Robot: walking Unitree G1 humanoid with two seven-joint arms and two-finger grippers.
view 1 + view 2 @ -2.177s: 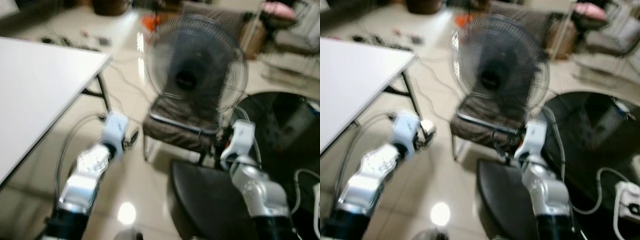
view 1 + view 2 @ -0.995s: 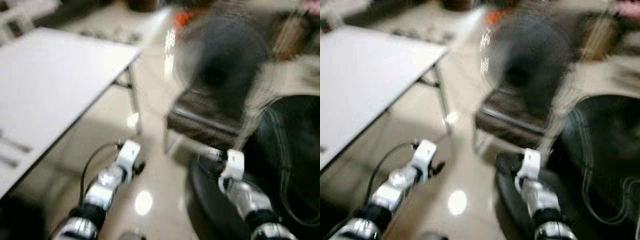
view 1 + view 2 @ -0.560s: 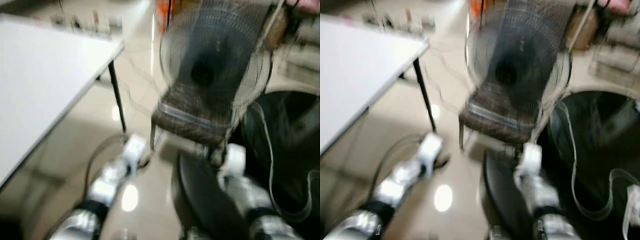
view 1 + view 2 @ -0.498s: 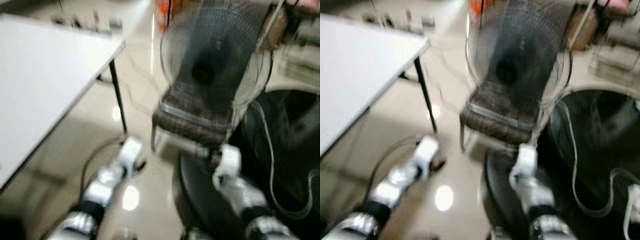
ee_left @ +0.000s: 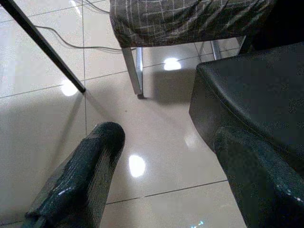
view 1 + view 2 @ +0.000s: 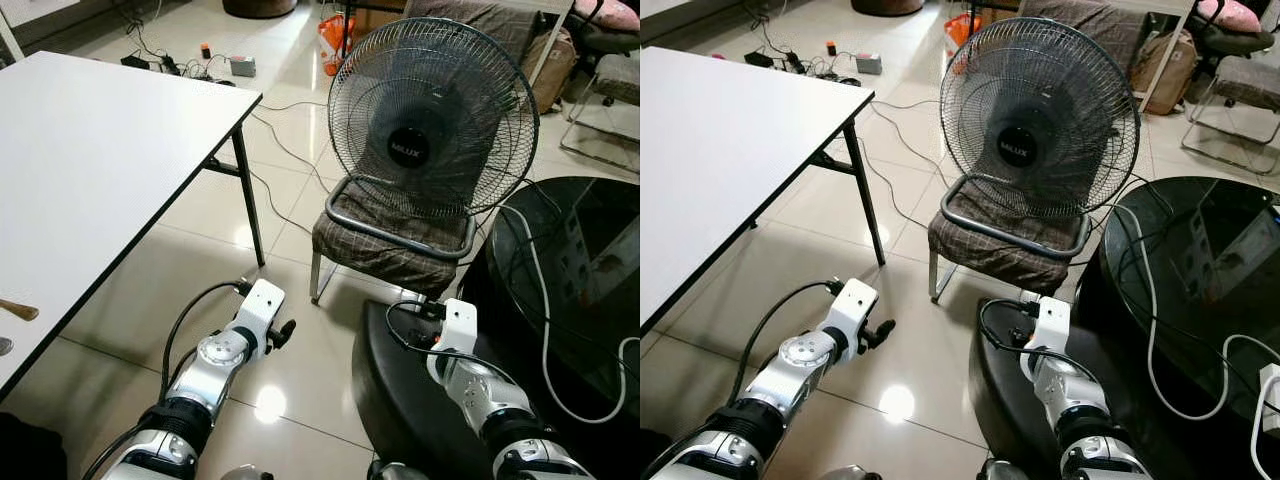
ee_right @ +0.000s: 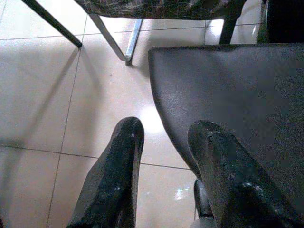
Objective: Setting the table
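Observation:
A white table [image 6: 100, 150] stands at my left. At its near edge lie a brown utensil tip [image 6: 16, 311] and a small grey piece [image 6: 3, 346], both cut off by the picture's border. My left arm [image 6: 262, 305] hangs low over the tiled floor beside the table. In the left wrist view the left gripper [image 5: 166, 135] is open, with only floor between its fingers [image 5: 90, 166]. My right arm [image 6: 458, 325] hangs over a black stool [image 6: 400, 400]. The right gripper [image 7: 167, 128] is open and holds nothing.
A standing fan [image 6: 432, 120] sits on a checked metal chair [image 6: 390, 245] straight ahead. A round black glass table [image 6: 580, 270] with white cables is at the right. Cords and plugs [image 6: 200, 60] trail on the floor beyond the white table's leg [image 6: 250, 200].
The picture has gone from blurred and swaying to sharp and steady, so the camera has moved. Both arms stay low and sit slightly lower in view than two seconds ago.

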